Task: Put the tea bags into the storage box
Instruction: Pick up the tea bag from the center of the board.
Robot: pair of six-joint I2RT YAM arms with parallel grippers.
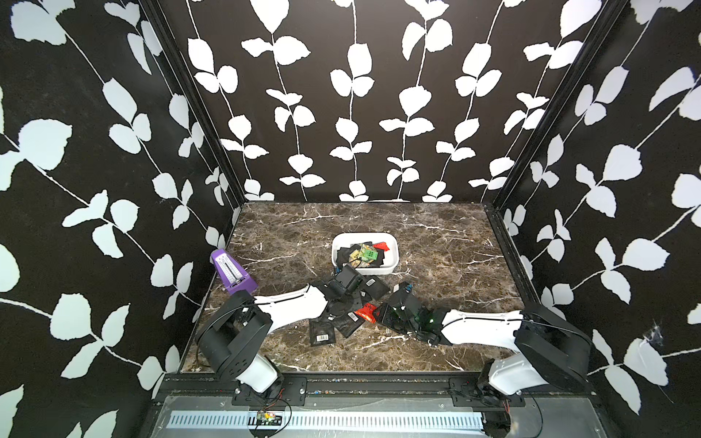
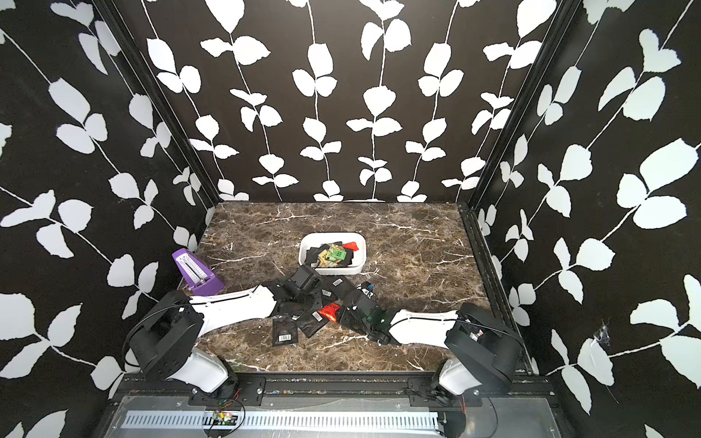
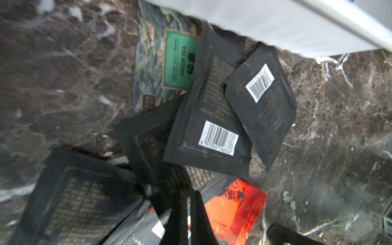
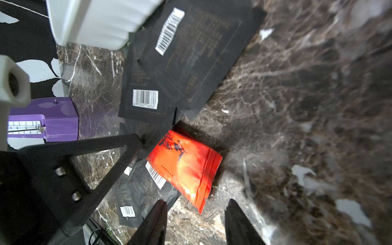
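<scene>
The box [image 1: 381,270] sits a little toward 12 o'clock from the middle of the table [image 1: 455,273]. Boxed bags [image 1: 360,255] fill it in a heap: black, yellow, green, one red. At 6 o'clock of the box, loose bags [image 1: 322,333] overlap in a pile that runs up to its near wall. A green bag [image 3: 178,61] lies against that wall with black barcoded ones beside it, and a red bag [image 4: 186,167] lies on the pile's 3 o'clock side. The left gripper [image 3: 188,212] reaches in from 8 o'clock with its jaws clenched and its tips at the black bags, just beside the red bag; whether they pinch one I cannot tell. The right gripper [image 4: 196,202] reaches in from 4 o'clock with its jaws spread, grasping nothing. Marble shows between its tips, and the red bag's corner lies just ahead of them. The metronome [image 1: 233,275] stands at 9 o'clock by the table's edge
</scene>
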